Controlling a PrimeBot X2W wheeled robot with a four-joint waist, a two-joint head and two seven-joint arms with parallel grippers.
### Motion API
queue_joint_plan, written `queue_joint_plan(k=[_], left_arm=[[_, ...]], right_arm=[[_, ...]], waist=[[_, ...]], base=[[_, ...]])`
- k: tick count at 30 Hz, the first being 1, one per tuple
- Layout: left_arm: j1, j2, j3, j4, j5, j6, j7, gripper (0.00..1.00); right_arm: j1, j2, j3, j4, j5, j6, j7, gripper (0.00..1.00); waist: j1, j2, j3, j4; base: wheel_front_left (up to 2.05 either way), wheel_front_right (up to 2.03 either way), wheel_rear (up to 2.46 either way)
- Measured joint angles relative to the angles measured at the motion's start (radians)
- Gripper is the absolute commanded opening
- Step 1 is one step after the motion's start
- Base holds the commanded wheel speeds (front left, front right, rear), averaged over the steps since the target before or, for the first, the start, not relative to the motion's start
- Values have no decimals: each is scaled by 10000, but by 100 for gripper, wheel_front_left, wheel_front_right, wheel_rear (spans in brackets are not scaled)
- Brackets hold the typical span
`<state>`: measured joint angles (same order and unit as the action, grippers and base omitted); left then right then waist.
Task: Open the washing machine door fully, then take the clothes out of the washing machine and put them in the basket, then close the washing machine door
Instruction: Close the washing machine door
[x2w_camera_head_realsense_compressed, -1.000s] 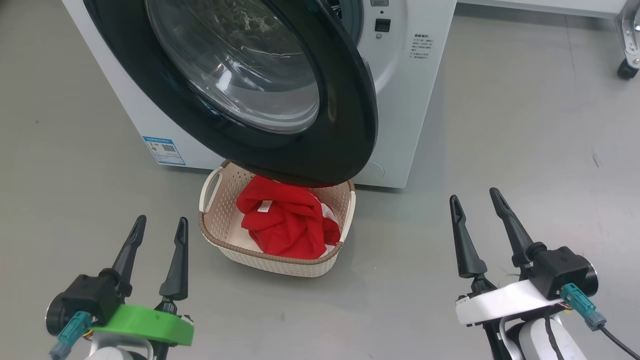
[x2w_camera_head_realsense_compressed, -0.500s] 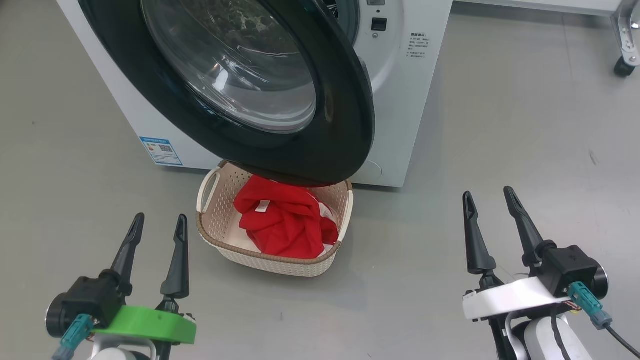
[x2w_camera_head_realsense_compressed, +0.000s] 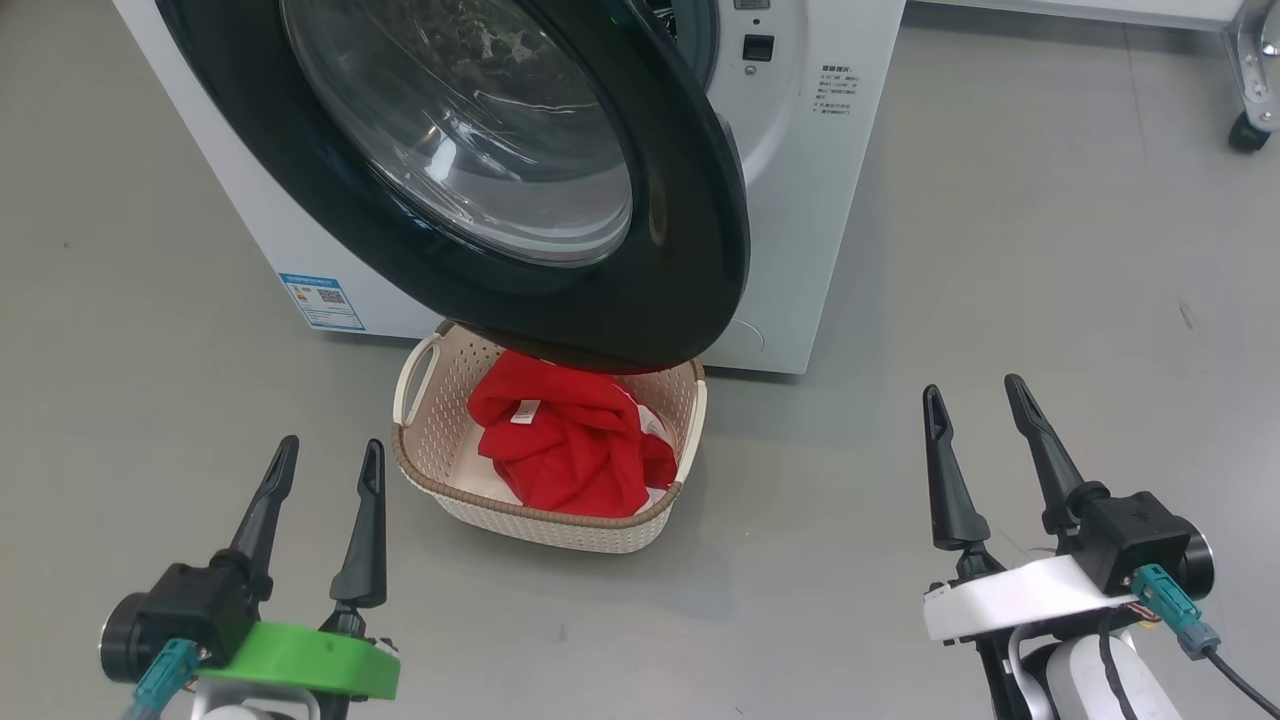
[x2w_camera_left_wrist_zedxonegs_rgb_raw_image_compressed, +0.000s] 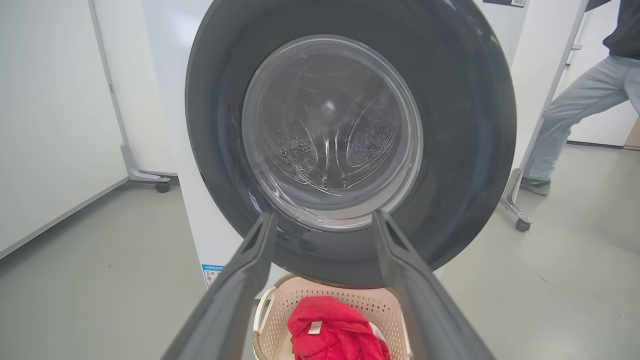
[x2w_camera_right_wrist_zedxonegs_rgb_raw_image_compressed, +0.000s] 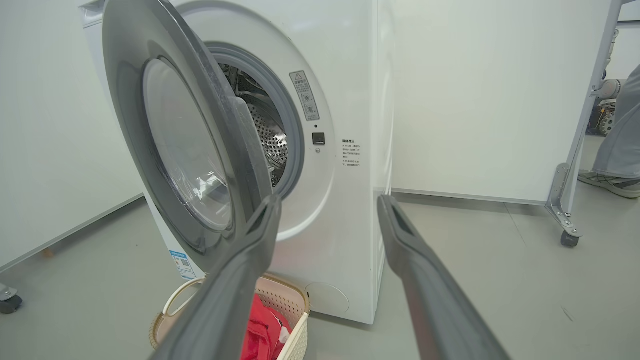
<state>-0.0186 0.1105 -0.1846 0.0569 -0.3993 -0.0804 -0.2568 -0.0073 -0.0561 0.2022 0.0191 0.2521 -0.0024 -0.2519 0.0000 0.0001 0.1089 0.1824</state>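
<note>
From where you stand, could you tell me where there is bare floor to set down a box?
Bare floor lies right of the washing machine, out to the wheeled frame, and between the basket and the right gripper. Left of the basket is free too. Crowded: under the washing machine door, which overhangs the basket of clothes.

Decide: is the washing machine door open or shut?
Open. The washing machine door stands angled away from the washing machine front, and the steel drum shows through the gap.
</note>
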Motion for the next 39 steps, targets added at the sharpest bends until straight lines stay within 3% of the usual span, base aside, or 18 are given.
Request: queue_joint_plan(k=[19,21,22,25,33,39], left_arm=[[24,-222,207,17,163,-217,0,100],[24,-232,219,19,215,-219,0,100],[24,-244,224,21,228,-222,0,100],[25,-255,224,19,230,-230,0,100],[12,-339,52,2,263,-316,0,100],[-29,-416,-134,-4,314,-370,0,100]], right_arm=[[-1,21,-6,13,-84,8,0,100],[-1,21,-10,13,-90,10,0,18],[-5,21,-4,4,-153,17,0,0],[-34,19,79,-38,-267,128,0,0],[-762,-245,880,-50,-732,813,-2,0],[-1580,-562,1582,351,-1081,1072,6,0]], waist=[[0,0,69,6],[0,0,73,10],[0,0,78,16],[0,0,108,31],[0,0,459,191],[0,0,774,493]], base=[[0,0,0],[0,0,0],[0,0,0],[0,0,0],[0,0,0],[0,0,0]])
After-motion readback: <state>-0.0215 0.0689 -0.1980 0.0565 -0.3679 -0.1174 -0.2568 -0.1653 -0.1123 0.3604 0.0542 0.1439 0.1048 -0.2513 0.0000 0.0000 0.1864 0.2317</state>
